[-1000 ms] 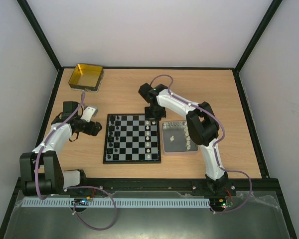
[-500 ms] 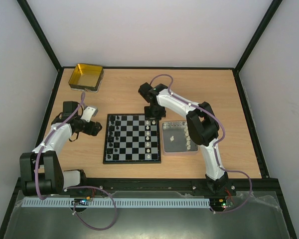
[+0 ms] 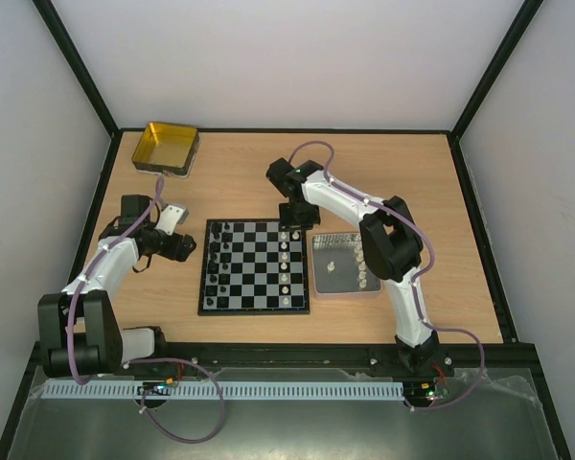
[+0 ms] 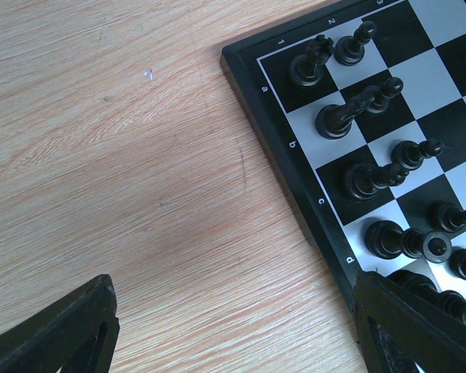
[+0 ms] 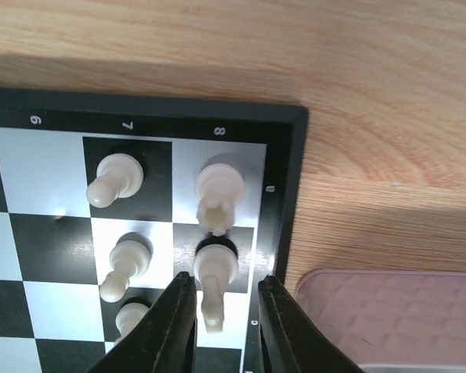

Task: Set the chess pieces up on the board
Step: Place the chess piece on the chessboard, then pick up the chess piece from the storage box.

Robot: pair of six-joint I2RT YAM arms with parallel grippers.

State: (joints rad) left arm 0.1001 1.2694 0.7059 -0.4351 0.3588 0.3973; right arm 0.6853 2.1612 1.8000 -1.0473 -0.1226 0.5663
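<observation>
The board [image 3: 253, 310] lies mid-table, with black chess pieces [image 3: 222, 259] along its left columns and white ones [image 3: 285, 264] down its right side. My right gripper [image 3: 297, 221] hovers over the far right corner. In the right wrist view its jaws [image 5: 225, 284] stand slightly open around a white piece [image 5: 216, 272] that stands on its own square, with a gap on each side. A white rook [image 5: 220, 190] occupies the corner square. My left gripper [image 4: 233, 311] is wide open and empty over bare wood, left of the board's edge [image 4: 295, 190].
A pink plastic tray [image 3: 340, 251] holding several white pieces sits against the board's right side; its corner [image 5: 388, 311] is close to my right finger. A yellow tin [image 3: 165, 147] stands at the far left. Black pieces [image 4: 338, 116] crowd the board's left rows.
The right jaws have parted a little from the white piece between them. Neither arm has visibly shifted.
</observation>
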